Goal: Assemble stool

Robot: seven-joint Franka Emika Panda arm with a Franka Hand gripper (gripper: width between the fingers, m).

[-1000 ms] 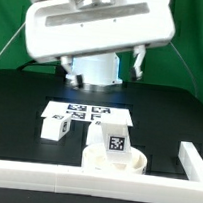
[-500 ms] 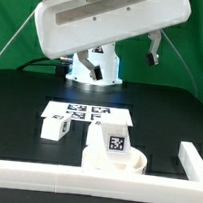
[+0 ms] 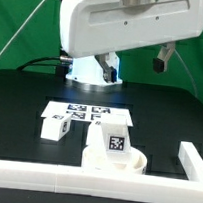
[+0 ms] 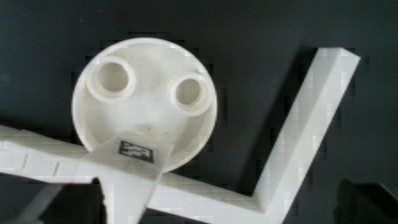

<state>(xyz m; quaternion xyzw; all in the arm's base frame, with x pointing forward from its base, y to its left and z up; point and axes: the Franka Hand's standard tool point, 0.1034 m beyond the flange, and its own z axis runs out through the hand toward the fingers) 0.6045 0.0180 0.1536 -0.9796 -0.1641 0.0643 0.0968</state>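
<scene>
The white round seat disc (image 3: pixel 114 162) lies at the front against the rail. One blocky white leg (image 3: pixel 115 139) with a square tag stands upright in it. A second tagged leg (image 3: pixel 55 127) lies loose on the table to the exterior view's left of the seat. My gripper (image 3: pixel 162 59) hangs high above the table, roughly over the seat and towards the exterior view's right, holding nothing that I can see. Its fingers are spread open. In the wrist view the seat (image 4: pixel 151 90) shows two round holes, with the tagged leg (image 4: pixel 135 152) at its edge.
The marker board (image 3: pixel 86 113) lies flat behind the parts. A long white rail (image 3: pixel 32 173) runs along the front and turns back at the exterior view's right (image 3: pixel 192 159). It also shows in the wrist view (image 4: pixel 306 110). The arm's white base (image 3: pixel 92 74) stands at the back.
The arm's white body and the gripper have swung towards the exterior view's right. The seat, both legs and the marker board have not moved.
</scene>
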